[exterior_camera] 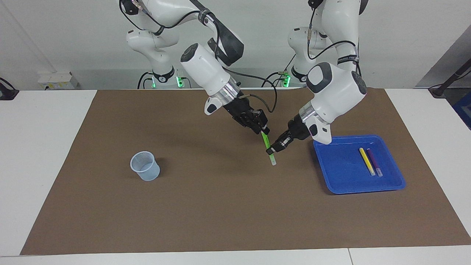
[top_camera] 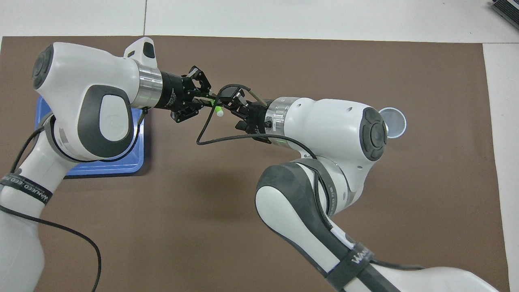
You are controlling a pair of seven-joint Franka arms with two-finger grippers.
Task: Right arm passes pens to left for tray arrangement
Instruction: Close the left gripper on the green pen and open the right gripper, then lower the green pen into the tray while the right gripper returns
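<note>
Left end effector (exterior_camera: pixel 270 150) gripped the green pen (exterior_camera: pixel 265 141) above the surface (exterior_camera: pixel 220 206); right end effector (exterior_camera: pixel 263 129), apparently parted, sat at its top.

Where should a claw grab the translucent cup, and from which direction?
Grip the cup at its rim, coming straight down so one stretch of the wall is pinched. It stands upright with its mouth open and nothing beside it. The wall narrows toward the base, so a pinch from the side could slip. It sits toward the right arm's end, so the right claw probably suits.
</note>
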